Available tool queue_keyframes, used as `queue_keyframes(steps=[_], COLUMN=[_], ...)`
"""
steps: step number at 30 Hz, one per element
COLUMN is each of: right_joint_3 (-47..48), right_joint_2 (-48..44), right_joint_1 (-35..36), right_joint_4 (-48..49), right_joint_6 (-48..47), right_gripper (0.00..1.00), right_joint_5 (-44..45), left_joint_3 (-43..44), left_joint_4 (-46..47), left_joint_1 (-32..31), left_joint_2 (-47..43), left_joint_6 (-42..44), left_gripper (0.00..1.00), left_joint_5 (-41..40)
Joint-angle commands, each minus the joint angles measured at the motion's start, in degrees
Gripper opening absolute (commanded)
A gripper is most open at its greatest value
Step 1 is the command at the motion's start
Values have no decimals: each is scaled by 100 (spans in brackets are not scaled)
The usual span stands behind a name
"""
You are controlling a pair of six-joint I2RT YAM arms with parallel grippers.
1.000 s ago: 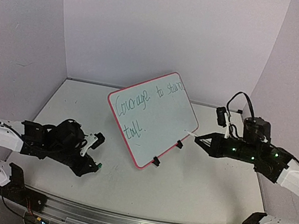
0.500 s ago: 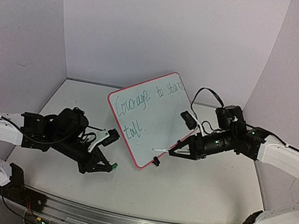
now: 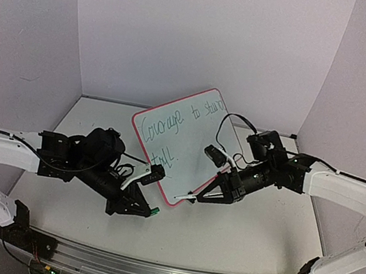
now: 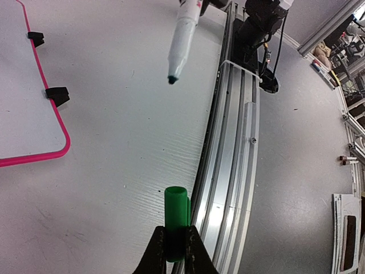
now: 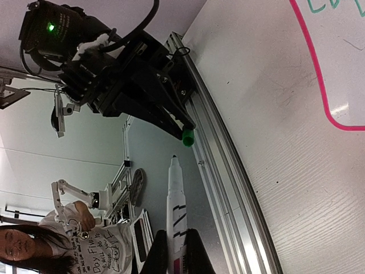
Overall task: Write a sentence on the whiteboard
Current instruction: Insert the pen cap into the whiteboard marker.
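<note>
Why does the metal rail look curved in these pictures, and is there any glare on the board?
Left wrist view: a wide lens probably bows the rail; the green cap is sharp. Top view: the rail bows, under soft even light with faint shadows. Right wrist view: a bright glare patch on the whiteboard near its corner.

One red-framed whiteboard (image 3: 202,147) on two black clip feet (image 4: 57,93) carries one green sentence (image 3: 160,127) in two lines. Two robot arms (image 3: 344,190) share one white marker (image 4: 183,34) and one green cap (image 4: 175,220). One person (image 5: 34,251) appears in the background.
</note>
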Motion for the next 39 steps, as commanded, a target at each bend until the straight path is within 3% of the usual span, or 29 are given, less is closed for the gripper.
queue_keyframes(steps=[1, 39], right_joint_3=[290, 619], right_joint_2=[239, 914], right_joint_1=[159, 601], right_joint_4=[-101, -179], right_joint_6=[-68, -229], right_gripper=[0, 0], right_joint_5=[-232, -314], left_joint_3=[344, 404], left_joint_4=[-122, -111], left_joint_1=[-91, -169], left_joint_2=[26, 66], left_joint_6=[249, 274], left_gripper=[0, 0], left_joint_5=[229, 332])
